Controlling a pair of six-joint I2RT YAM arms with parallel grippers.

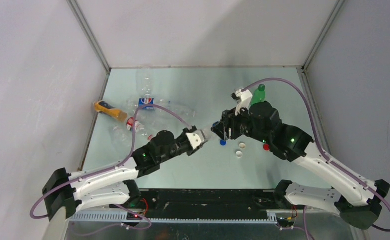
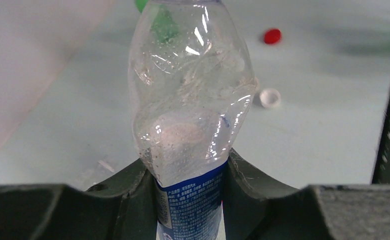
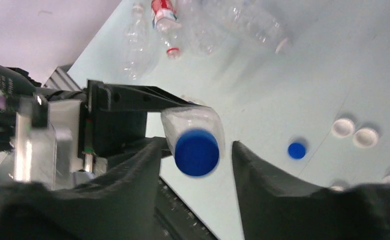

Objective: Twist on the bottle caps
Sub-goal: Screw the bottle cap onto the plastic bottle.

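Bottle [image 2: 190, 100] clamped at its blue label in my left gripper [image 2: 190, 192], over the middle of the table [image 1: 193, 90].
Right gripper [image 3: 197, 145] stands part-open around the blue cap [image 3: 197, 153] on its neck, one finger clear, the other's contact unclear to me. Left wrist view cuts off the neck; overhead barely shows the bottle.

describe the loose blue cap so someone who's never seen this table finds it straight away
On the table, look near the middle, just below the right gripper in the top view. The loose blue cap lies flat there, left of two white caps. The other blue cap sits on the clear bottle; this one touches nothing.
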